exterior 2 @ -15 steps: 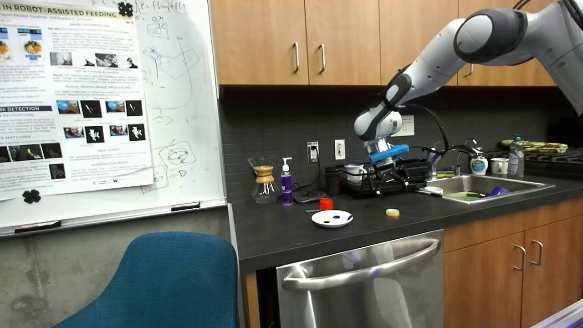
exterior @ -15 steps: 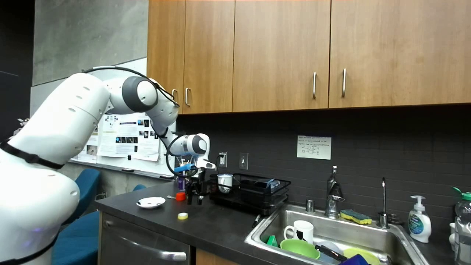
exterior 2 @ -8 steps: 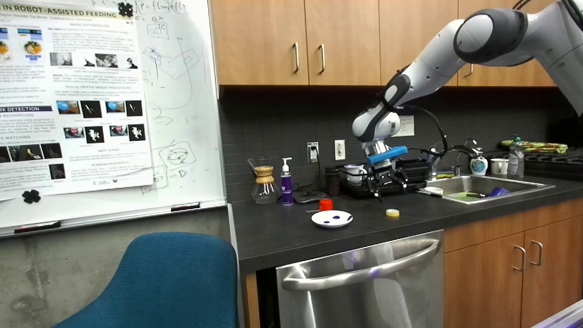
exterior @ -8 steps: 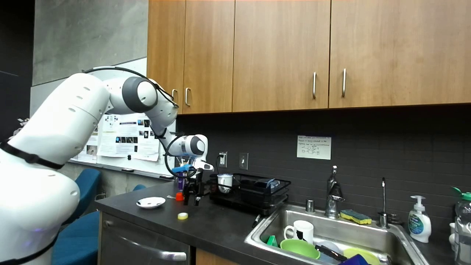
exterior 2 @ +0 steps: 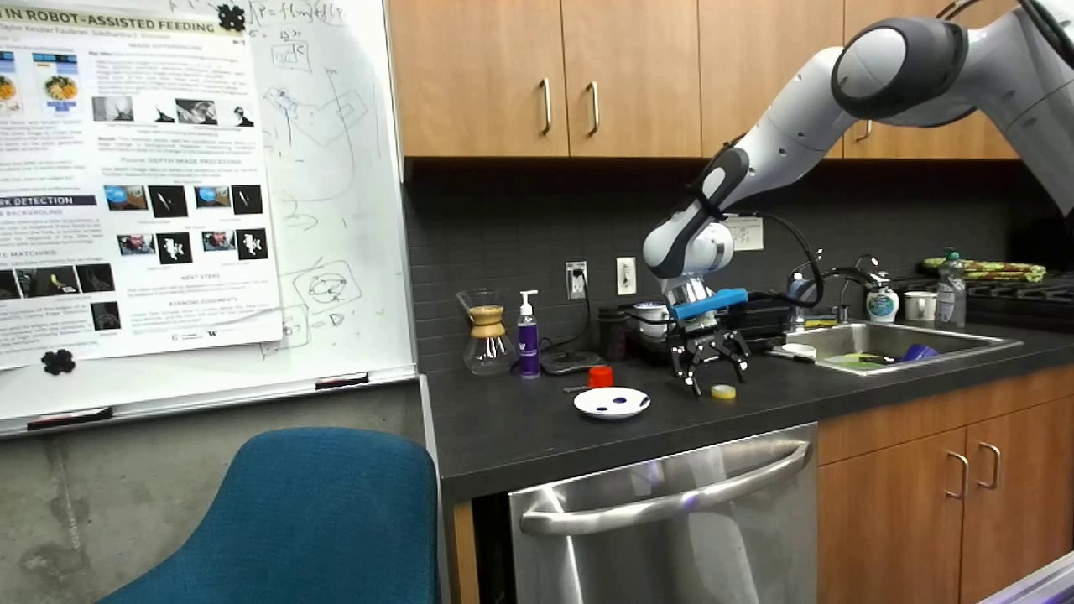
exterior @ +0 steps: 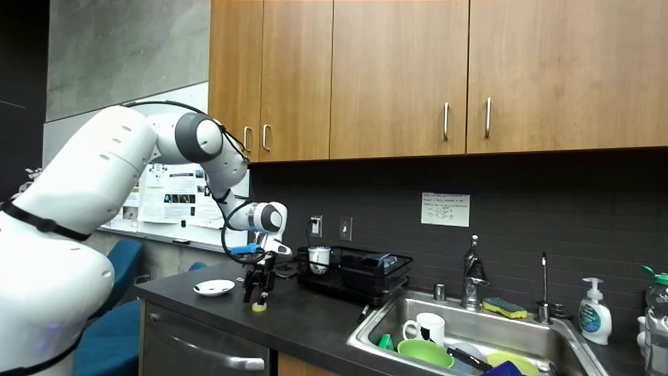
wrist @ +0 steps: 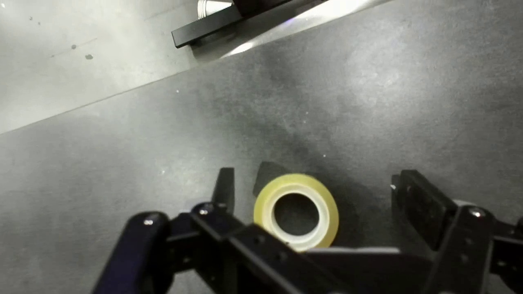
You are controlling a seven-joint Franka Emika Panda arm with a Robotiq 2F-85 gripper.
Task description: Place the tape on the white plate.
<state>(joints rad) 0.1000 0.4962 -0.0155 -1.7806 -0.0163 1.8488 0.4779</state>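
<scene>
In the wrist view the claw stands with its jaws apart, and the tape, flat on the counter, shows between them, nearer the nine o'clock jaw. In an exterior view the white plate sits at the tape's nine o'clock, a red item at the plate's eleven.

Wooden cabinets above a dark tiled wall; a whiteboard above grey concrete; a blue chair.
</scene>
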